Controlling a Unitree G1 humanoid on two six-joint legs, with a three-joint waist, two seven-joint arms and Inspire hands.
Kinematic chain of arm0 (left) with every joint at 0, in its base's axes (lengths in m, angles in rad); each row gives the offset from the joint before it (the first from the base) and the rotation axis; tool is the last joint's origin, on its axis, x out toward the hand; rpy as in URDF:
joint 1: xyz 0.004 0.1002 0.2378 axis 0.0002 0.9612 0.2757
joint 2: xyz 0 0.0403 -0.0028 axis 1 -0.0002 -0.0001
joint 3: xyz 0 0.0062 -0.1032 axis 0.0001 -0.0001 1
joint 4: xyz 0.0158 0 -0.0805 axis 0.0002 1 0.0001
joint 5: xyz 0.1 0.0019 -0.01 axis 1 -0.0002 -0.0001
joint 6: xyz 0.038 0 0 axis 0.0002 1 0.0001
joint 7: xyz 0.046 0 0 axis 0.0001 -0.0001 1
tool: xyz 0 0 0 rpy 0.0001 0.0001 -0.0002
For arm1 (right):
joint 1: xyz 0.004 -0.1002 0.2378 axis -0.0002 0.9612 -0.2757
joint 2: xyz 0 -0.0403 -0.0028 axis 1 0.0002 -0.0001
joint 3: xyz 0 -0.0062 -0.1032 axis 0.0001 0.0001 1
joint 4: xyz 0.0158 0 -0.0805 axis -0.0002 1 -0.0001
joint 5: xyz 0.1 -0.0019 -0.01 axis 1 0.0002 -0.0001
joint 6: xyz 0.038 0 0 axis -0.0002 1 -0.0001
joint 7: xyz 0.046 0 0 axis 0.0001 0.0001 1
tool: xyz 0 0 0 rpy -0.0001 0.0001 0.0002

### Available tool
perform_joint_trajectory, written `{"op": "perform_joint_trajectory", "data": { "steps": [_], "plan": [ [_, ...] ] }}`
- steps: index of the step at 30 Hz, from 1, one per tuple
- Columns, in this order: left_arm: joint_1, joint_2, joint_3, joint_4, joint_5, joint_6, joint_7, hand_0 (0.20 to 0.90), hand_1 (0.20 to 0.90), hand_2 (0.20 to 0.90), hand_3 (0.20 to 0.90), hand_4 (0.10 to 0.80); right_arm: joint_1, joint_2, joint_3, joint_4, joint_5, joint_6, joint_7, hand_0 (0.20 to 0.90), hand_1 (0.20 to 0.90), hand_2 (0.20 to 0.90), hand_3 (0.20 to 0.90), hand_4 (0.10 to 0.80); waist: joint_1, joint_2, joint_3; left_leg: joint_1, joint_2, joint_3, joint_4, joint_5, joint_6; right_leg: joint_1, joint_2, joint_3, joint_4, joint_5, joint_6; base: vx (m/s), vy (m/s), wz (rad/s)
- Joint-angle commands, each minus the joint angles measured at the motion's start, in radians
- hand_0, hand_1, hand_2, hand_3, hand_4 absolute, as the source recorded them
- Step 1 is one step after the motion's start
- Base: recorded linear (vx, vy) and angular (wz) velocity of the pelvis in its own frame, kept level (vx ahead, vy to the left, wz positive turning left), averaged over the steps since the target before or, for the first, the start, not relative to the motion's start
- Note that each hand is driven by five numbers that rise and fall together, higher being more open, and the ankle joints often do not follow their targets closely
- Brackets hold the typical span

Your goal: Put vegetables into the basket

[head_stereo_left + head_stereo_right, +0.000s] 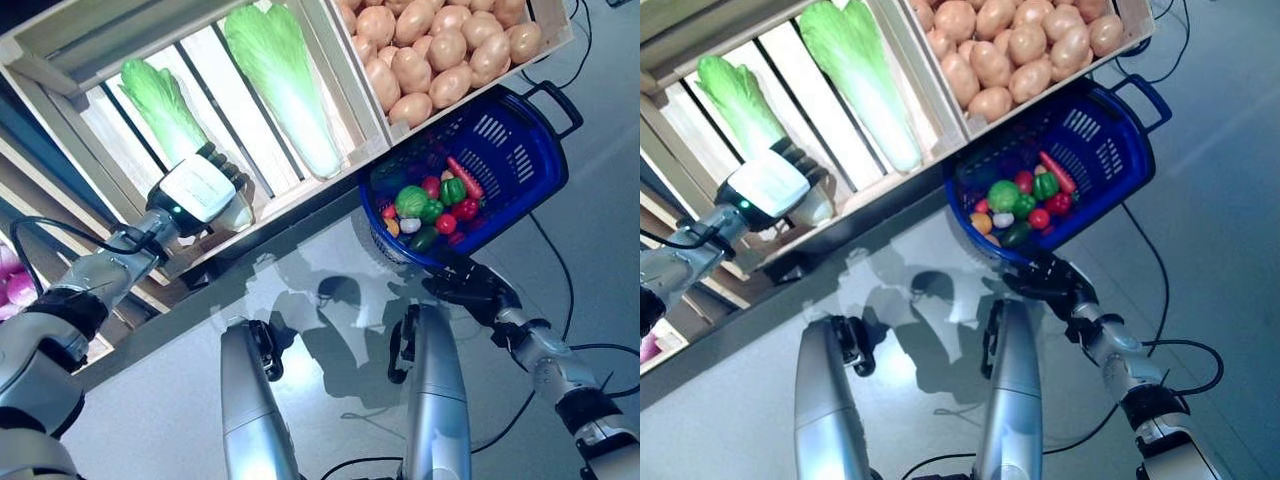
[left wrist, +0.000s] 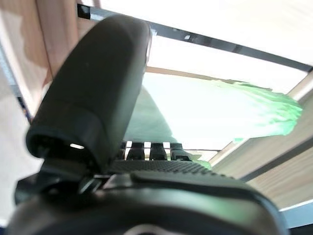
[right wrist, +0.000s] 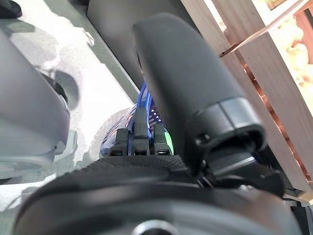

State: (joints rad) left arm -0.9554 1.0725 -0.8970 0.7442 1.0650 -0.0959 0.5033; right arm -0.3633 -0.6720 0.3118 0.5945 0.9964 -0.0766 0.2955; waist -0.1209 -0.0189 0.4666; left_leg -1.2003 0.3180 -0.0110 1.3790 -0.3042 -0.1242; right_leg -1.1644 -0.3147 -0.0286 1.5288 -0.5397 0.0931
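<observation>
slatted wooden crate (image 1: 90, 130) on the left, holding two napa cabbages. nearer cabbage (image 1: 160, 105) not yet gripped, left hand at its white base, fingers open. best lifted clear of the crate lip, then carried right. blue basket (image 1: 520, 150), part full, its near rim next to right hand (image 1: 470, 285), fingers open.

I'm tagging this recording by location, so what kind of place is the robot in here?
Probably a mock grocery produce stand: slanted wooden crates displaying cabbages and potatoes, with a blue shopping basket of vegetables next to the open right hand.
</observation>
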Motion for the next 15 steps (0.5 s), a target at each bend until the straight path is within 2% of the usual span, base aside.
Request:
{"op": "perform_joint_trajectory", "data": {
  "steps": [1, 11, 15],
  "plan": [
    [-0.069, 0.1, -0.001, 0.009, 0.001, 0.017, -0.062, 0.9, 0.9, 0.9, 0.9, 0.8, 0.022, -0.06, -0.118, -0.066, 0.081, -0.056, -0.02, 0.9, 0.9, 0.9, 0.9, 0.8, 0.006, 0.012, -0.05, 0.027, 0.029, 0.024, 0.015, -0.131, -0.002, -0.027, -0.041, -0.026, -0.065, 0.108, 0.016, -0.009, 0.009, -0.05],
    [-0.105, 0.134, -0.026, -0.001, -0.009, -0.018, -0.056, 0.9, 0.9, 0.9, 0.9, 0.8, 0.009, -0.093, -0.154, -0.095, 0.136, -0.055, -0.005, 0.9, 0.9, 0.9, 0.9, 0.8, 0.01, 0.006, -0.049, -0.063, 0.053, 0.005, 0.077, -0.13, 0.003, -0.111, -0.043, -0.004, 0.005, 0.107, 0.02, 0.005, 0.016, -0.05],
    [-0.14, 0.139, -0.051, 0.02, -0.019, -0.029, -0.142, 0.9, 0.9, 0.9, 0.9, 0.8, -0.014, -0.115, -0.161, -0.086, 0.145, -0.067, 0.012, 0.9, 0.9, 0.9, 0.9, 0.8, 0.01, 0.009, -0.046, -0.091, 0.06, 0.001, 0.101, -0.135, 0.009, -0.136, -0.048, 0.004, 0.028, 0.104, 0.021, 0.0, 0.0, 0.0]
  ]
}}
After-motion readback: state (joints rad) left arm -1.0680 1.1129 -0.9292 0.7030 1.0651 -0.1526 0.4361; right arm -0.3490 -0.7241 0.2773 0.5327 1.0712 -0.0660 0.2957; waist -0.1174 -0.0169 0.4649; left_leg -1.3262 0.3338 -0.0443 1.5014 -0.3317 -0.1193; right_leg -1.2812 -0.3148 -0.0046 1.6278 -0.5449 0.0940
